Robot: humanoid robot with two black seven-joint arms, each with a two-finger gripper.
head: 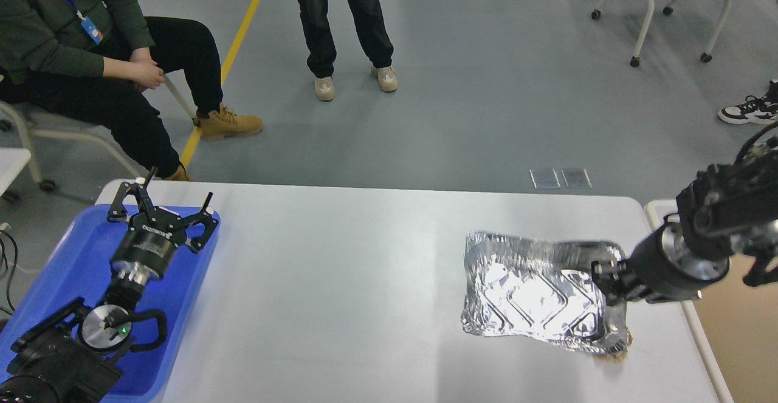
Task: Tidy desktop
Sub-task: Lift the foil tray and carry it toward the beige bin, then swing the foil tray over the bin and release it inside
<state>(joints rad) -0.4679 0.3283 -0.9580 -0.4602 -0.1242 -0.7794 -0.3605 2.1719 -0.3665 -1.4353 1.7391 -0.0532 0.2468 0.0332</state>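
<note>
The white desktop (340,281) fills the lower half of the head view. A crumpled silver foil tray (535,290) is held tilted above its right part. My right gripper (602,275) is shut on the foil tray's right rim. A small brown scrap (615,356) shows under the tray's lower right corner. My left gripper (161,199) is open and empty, hovering over the far end of the blue tray (73,263) at the desktop's left edge.
A cream-rimmed tan bin (738,330) stands just past the desktop's right edge. A seated person (91,68) and a standing person (346,26) are beyond the far edge. A wheeled chair (674,2) stands at the back right.
</note>
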